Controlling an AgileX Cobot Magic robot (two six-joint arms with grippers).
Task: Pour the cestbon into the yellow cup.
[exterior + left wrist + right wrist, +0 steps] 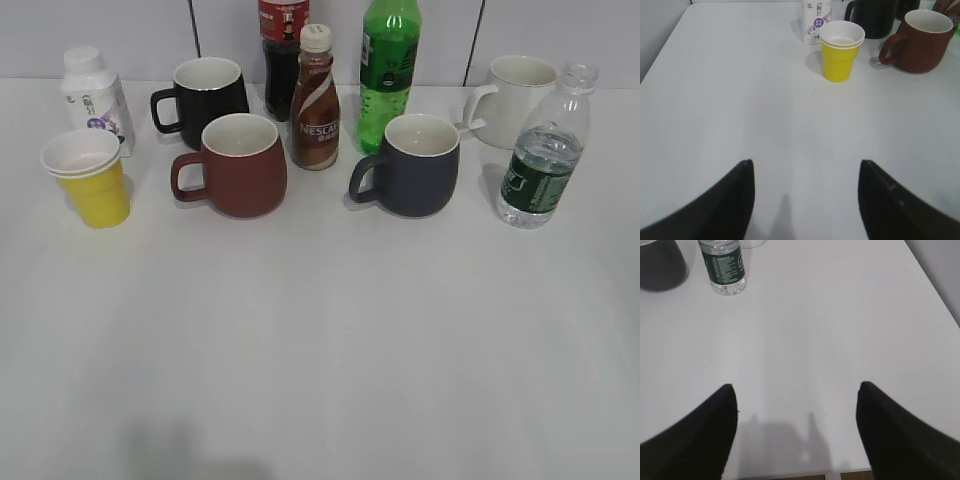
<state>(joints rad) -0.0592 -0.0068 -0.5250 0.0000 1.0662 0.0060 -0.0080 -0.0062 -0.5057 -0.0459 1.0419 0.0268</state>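
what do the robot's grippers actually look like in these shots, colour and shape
Only the fingertips show, in the wrist views. The left gripper has two matte black fingers with broad, rounded, wedge-like tips. The right gripper looks the same: two plain black tapered fingers. No cables, markings or arm links are visible, and the exterior view shows neither arm.
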